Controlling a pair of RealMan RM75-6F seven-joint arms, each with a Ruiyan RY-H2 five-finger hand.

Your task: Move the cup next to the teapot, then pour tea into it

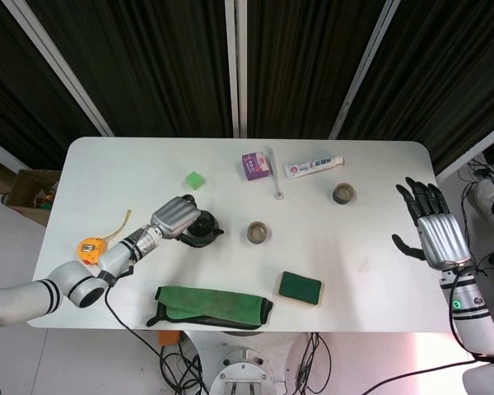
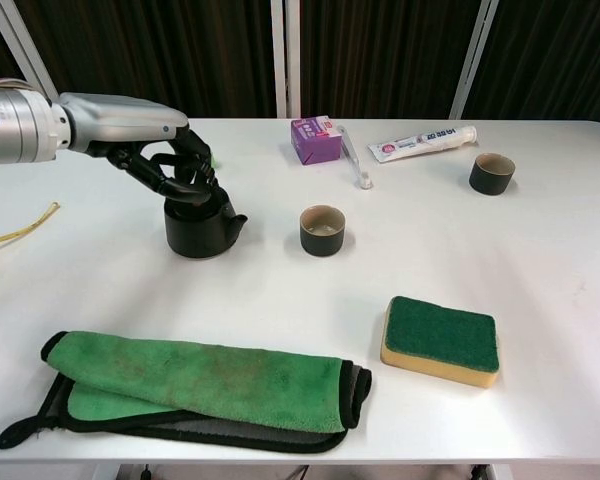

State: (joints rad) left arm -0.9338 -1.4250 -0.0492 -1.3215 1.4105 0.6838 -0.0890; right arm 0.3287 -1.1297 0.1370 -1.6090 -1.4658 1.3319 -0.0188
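The left hand (image 2: 150,150) has its fingers curled around the handle on top of the dark teapot (image 2: 198,225), which stands on the worktop (image 2: 280,300) in its left half. The cup (image 2: 322,230) sits just right of the teapot, near the middle. The right hand (image 1: 435,232) hovers open off the right edge, holding nothing.

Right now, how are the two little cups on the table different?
The near cup stands mid-table, close to the teapot; the far cup stands toward the right edge, near the toothpaste. The near cup looks paler inside in the chest view; the far cup's inside looks browner. Both are dark, round and upright.
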